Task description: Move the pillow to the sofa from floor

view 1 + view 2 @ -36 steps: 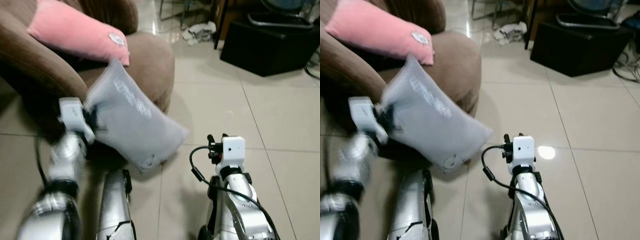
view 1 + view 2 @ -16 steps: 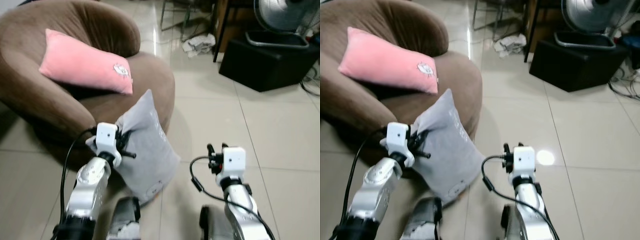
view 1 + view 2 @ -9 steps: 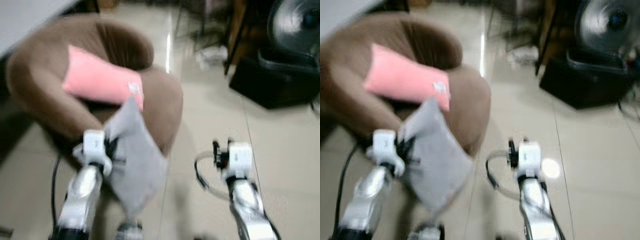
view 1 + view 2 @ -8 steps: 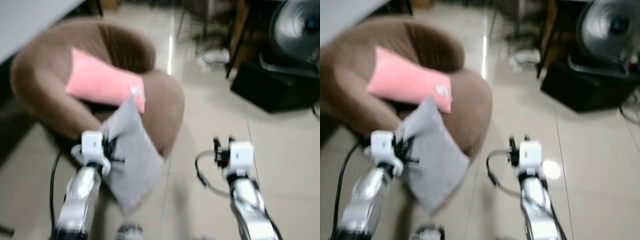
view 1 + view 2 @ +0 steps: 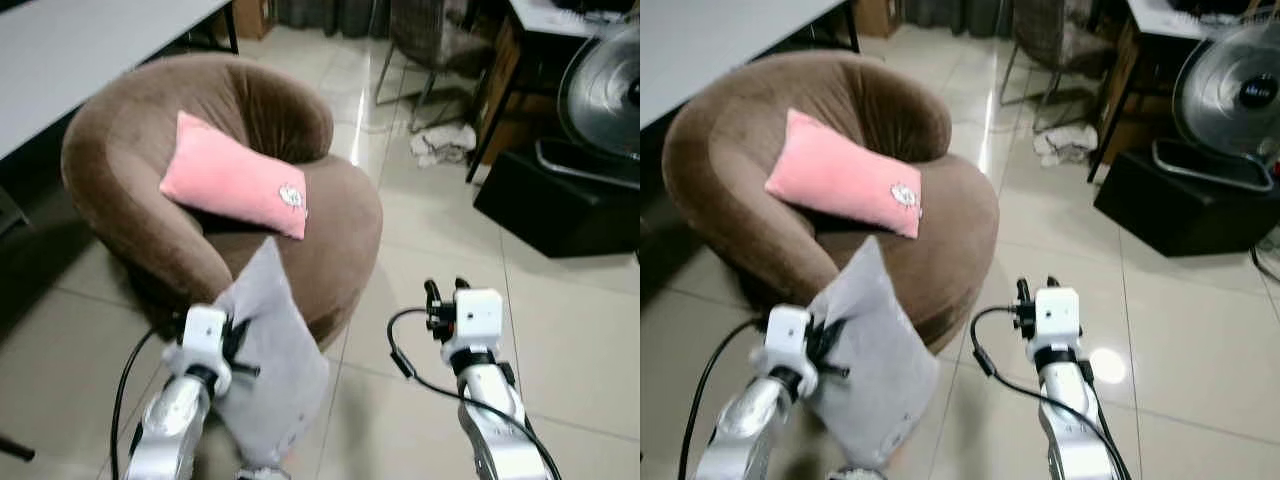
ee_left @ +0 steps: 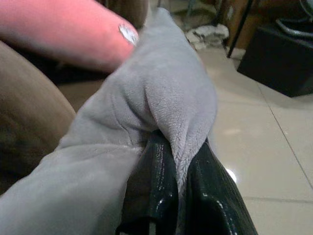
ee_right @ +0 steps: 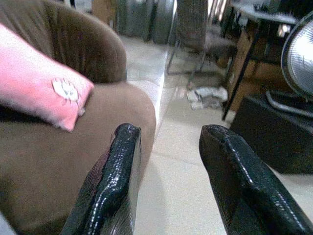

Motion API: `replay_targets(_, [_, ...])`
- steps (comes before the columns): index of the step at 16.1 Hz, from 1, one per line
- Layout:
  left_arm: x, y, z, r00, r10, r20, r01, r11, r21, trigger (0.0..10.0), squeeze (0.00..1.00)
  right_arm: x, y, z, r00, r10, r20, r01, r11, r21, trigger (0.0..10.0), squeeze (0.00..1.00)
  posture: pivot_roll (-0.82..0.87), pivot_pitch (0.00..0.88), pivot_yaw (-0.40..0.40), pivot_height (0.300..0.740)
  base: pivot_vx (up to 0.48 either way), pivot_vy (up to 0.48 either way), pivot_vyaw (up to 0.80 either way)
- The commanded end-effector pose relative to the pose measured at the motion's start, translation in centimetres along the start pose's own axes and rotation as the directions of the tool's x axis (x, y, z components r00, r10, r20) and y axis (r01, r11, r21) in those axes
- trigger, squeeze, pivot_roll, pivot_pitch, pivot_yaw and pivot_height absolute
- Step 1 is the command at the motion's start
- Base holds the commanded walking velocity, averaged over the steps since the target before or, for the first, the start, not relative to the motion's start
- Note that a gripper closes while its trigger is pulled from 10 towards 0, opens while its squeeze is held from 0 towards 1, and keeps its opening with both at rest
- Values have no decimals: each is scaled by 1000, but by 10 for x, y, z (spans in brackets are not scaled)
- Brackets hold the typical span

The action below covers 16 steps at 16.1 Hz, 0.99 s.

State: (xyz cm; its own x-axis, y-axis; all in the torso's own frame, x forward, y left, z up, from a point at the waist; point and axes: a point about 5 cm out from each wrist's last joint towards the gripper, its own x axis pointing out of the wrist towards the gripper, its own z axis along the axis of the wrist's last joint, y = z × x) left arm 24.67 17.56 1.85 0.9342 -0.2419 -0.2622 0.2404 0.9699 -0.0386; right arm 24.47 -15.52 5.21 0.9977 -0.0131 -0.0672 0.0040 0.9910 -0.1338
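Observation:
A grey pillow (image 5: 278, 372) hangs off the floor in front of the round brown sofa (image 5: 345, 232). My left gripper (image 5: 238, 346) is shut on its upper edge. In the left wrist view a fold of the grey pillow (image 6: 161, 98) is pinched between the two black fingers (image 6: 155, 188). A pink pillow (image 5: 233, 180) lies on the sofa seat against its back. My right gripper (image 5: 446, 291) is held up over the tiles to the right of the sofa, open, with nothing between its fingers (image 7: 119, 176).
A black box (image 5: 560, 208) and a fan (image 5: 608, 88) stand at the far right. A crumpled white cloth (image 5: 444, 143) lies on the tiled floor near chair legs. A grey tabletop (image 5: 80, 50) runs behind the sofa on the left.
The camera has lifted and steadied, so more of the room shows. The grey pillow stays pinched in my left gripper before the sofa. My right gripper stays open.

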Motion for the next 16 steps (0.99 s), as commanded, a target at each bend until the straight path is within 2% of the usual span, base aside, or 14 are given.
replay_targets(1, [10,2,24,995,1,101,-6,999,47,0,0,1,-2,-7,999,-14,-42,14,1000,-11,10000,0,46,0,13,740,0,0,0])
replay_targets(4, [27,13,47,989,21,149,-31,998,62,0,0,-6,7,-17,996,42,-73,-44,999,-20,10000,0,40,0,13,740,101,0,0])
replay_targets(7, [29,9,50,989,4,151,-18,996,92,0,0,-10,14,-21,995,58,-81,-60,998,-15,10000,0,32,0,20,740,0,0,0])
replay_targets(9, [34,5,51,990,-8,142,-6,995,100,0,0,-12,17,-22,995,64,-83,-65,998,-14,10000,0,31,0,26,740,287,-383,0])
replay_targets(16, [37,8,52,993,46,113,-59,991,122,0,0,-14,23,-23,993,85,-82,-86,996,-5,10000,0,38,0,29,740,333,-340,0])
